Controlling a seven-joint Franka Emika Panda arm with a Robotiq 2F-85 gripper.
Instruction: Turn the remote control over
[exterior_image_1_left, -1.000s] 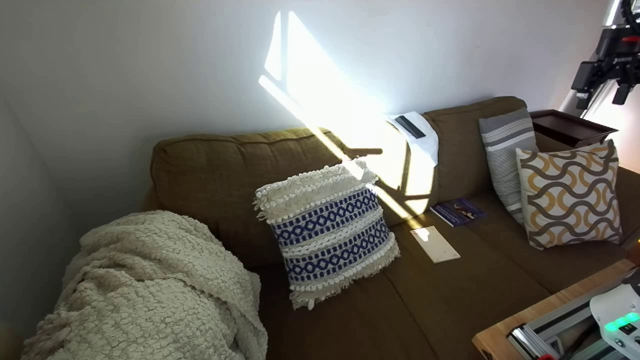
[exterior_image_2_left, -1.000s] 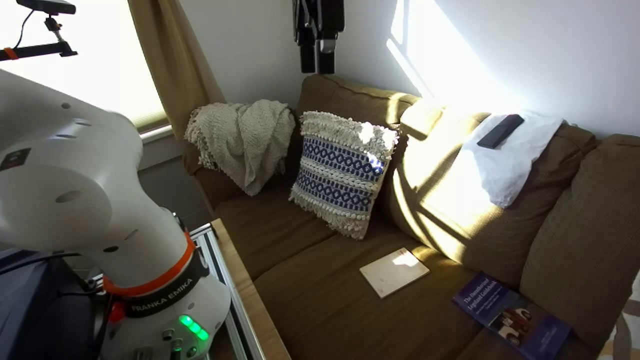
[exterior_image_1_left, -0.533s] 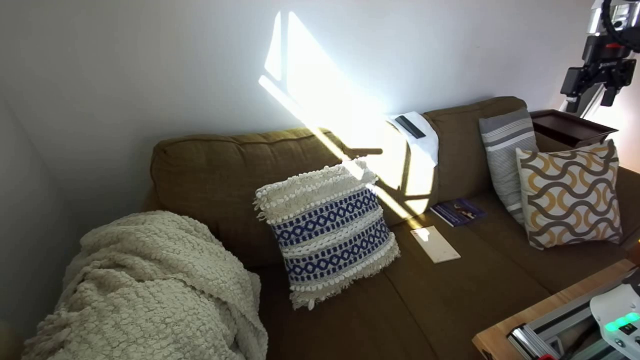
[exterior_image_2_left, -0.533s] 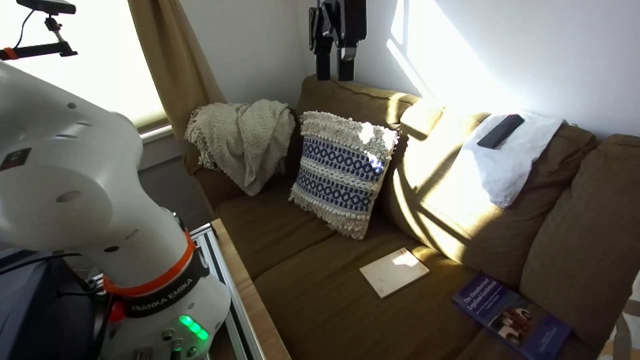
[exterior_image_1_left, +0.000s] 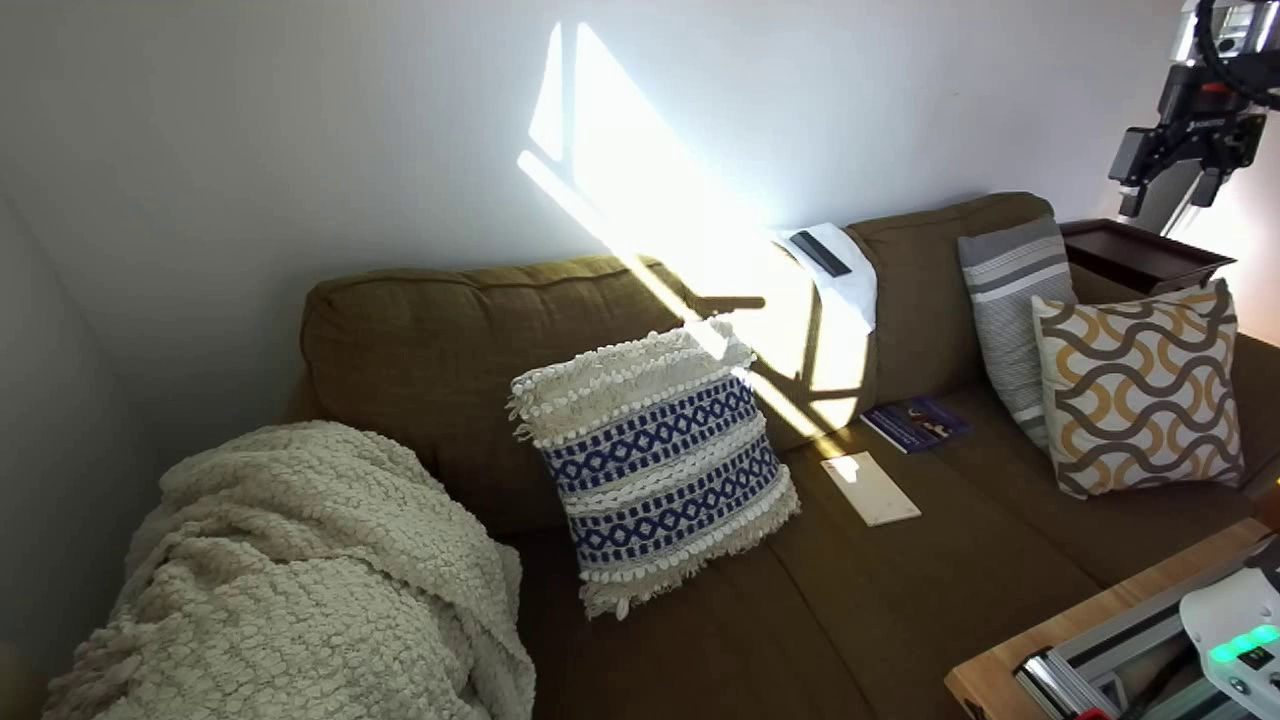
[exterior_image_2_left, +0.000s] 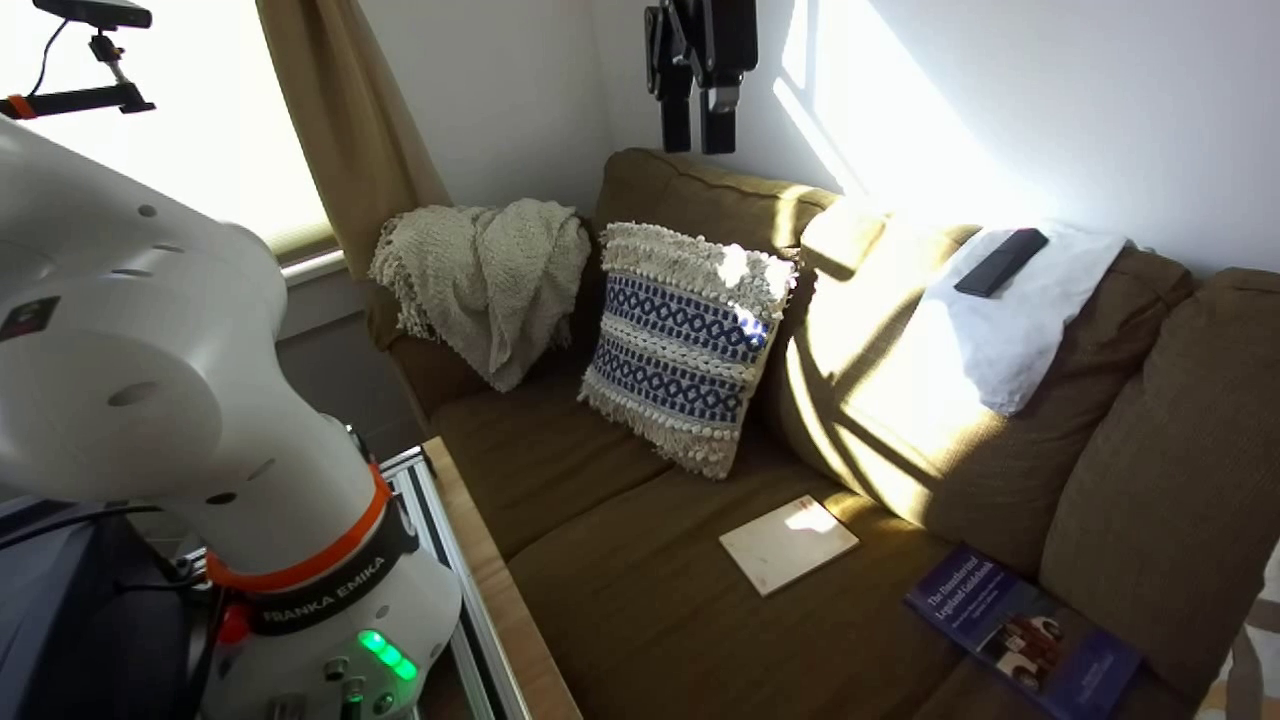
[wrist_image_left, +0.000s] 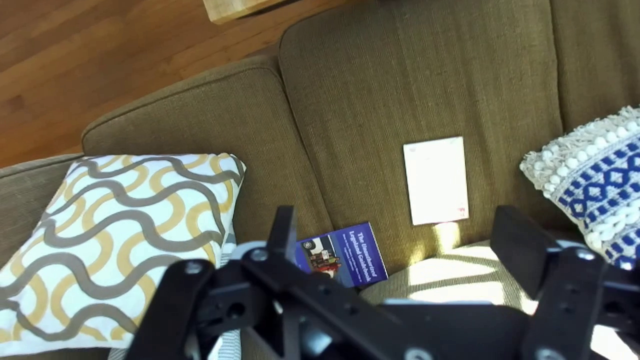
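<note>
The remote control (exterior_image_1_left: 820, 253) is a slim dark grey bar. It lies on a white cloth (exterior_image_1_left: 857, 300) draped over the top of the sofa back. In an exterior view the remote (exterior_image_2_left: 1001, 262) slants across the cloth (exterior_image_2_left: 1020, 345). My gripper (exterior_image_1_left: 1168, 202) hangs in the air above the sofa, well apart from the remote, fingers pointing down. It also shows in an exterior view (exterior_image_2_left: 698, 150) at the top. In the wrist view the gripper (wrist_image_left: 395, 220) is open with nothing between its fingers. The remote does not show in the wrist view.
On the sofa seat lie a white flat board (wrist_image_left: 436, 180) and a purple book (wrist_image_left: 345, 255). A blue-and-white cushion (exterior_image_2_left: 690, 345), a wavy-patterned cushion (exterior_image_1_left: 1140, 390), a grey striped cushion (exterior_image_1_left: 1015, 310) and a cream blanket (exterior_image_2_left: 490, 280) rest on the sofa. Strong sunlight hits the wall and backrest.
My gripper has moved through the air above the sofa, drawing closer to the remote in both exterior views. It stays open. The remote, cloth and other objects have not moved.
</note>
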